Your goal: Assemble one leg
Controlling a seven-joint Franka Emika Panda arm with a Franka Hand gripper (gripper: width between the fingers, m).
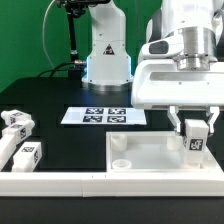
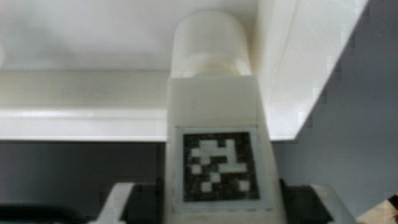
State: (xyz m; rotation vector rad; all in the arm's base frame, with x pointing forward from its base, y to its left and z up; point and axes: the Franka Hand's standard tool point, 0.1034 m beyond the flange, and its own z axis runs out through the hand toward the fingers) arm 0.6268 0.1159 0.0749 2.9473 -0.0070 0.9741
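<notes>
My gripper point(image 1: 194, 135) is shut on a white leg point(image 1: 195, 143) with a black-and-white tag on its side. It holds the leg upright over the right side of the large flat white panel point(image 1: 150, 152). In the wrist view the leg point(image 2: 217, 110) runs from between my fingers point(image 2: 125, 203) toward the panel's corner point(image 2: 107, 95), its rounded end near the panel's edge. I cannot tell if the leg touches the panel. Three more white legs point(image 1: 14, 122) point(image 1: 24, 154) lie at the exterior view's left.
The marker board point(image 1: 105, 116) lies on the black table behind the panel. The arm's white base point(image 1: 106, 55) stands at the back. A white rail point(image 1: 60, 184) runs along the front edge.
</notes>
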